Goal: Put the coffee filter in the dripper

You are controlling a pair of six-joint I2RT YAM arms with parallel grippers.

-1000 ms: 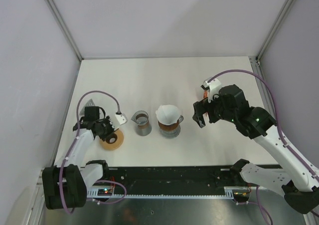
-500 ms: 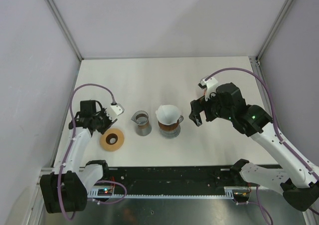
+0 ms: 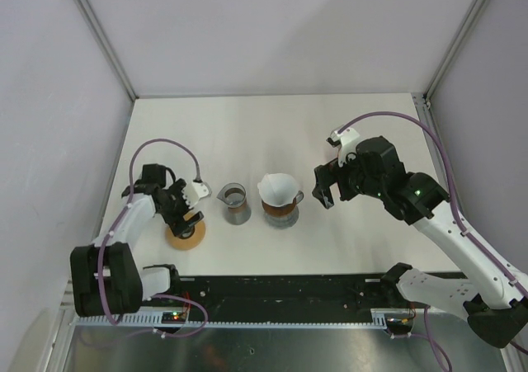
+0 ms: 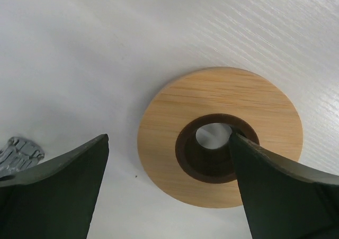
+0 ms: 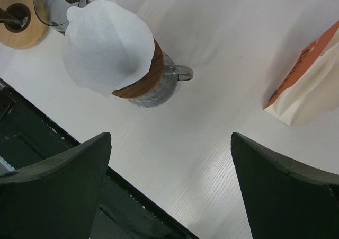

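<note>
The white coffee filter (image 3: 278, 188) sits cone-down in the dripper (image 3: 281, 211), a glass vessel with a wooden collar (image 5: 147, 76) and a handle, at the table's middle. The filter (image 5: 107, 44) is large in the right wrist view. My right gripper (image 3: 327, 193) hovers just right of the dripper, open and empty (image 5: 170, 135). My left gripper (image 3: 185, 213) stands open over a wooden ring (image 4: 220, 135) at the left, with one fingertip (image 4: 243, 149) by the ring's dark central hole and nothing held.
A glass beaker (image 3: 234, 202) stands between the wooden ring (image 3: 185, 233) and the dripper. An orange and white bag (image 5: 310, 77) lies behind the right gripper, mostly hidden by the arm from above. The table's black front edge (image 5: 32, 143) runs close by.
My left gripper has gone from shut to open, lifting off the wooden ring and coming back over it. The right gripper drifted slightly left, still open.
</note>
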